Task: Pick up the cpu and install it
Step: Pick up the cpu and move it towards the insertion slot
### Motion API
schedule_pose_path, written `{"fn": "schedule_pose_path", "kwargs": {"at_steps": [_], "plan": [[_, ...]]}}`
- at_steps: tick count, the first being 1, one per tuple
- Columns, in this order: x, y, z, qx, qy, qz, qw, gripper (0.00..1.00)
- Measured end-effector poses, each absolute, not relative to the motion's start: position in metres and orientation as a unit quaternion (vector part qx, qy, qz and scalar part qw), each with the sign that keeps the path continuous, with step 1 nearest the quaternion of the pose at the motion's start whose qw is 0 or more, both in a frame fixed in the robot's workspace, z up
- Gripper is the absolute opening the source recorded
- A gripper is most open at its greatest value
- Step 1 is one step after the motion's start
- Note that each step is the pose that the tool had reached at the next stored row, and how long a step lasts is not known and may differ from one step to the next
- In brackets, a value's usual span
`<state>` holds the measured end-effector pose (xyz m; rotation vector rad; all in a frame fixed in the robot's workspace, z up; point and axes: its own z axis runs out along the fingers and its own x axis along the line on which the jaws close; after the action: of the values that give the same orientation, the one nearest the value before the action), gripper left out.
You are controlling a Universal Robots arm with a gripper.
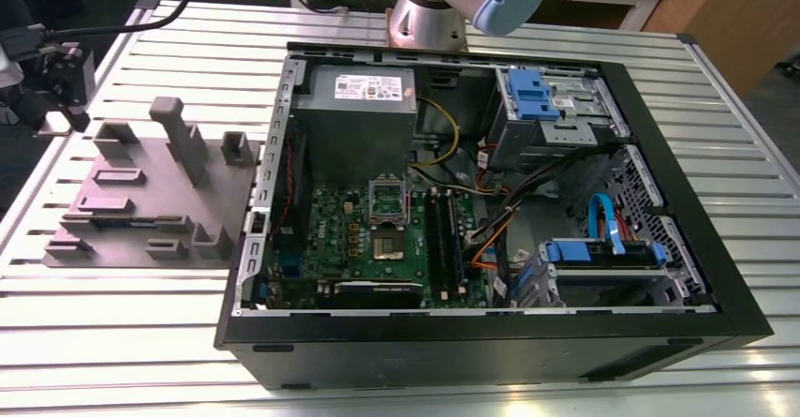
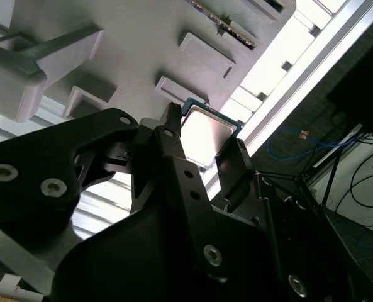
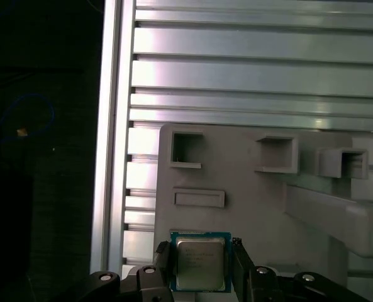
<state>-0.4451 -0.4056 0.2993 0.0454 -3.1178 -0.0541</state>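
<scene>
Above the grey fixture [image 3: 268,207], the cpu [image 3: 199,263] tight in the gripper's [image 3: 200,251] grasp.

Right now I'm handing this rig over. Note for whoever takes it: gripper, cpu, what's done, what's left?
Gripper: shut on the cpu, one finger on each of two opposite edges, seen in both wrist views.
Cpu: appears lifted off the grey tray, which lies below it.
Case: open on the table, to the exterior view's right of the tray. The socket on the board looks empty.
Done: pick.
Left: install in the socket.
</scene>
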Motion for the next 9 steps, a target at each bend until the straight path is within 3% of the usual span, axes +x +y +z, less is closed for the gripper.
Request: {"fn": "schedule_pose_path", "kwargs": {"at_steps": [9], "plan": [[-0.4451,-0.4057,0.3008,0.015,-1.0,-0.017,0.011,0.47]]}}
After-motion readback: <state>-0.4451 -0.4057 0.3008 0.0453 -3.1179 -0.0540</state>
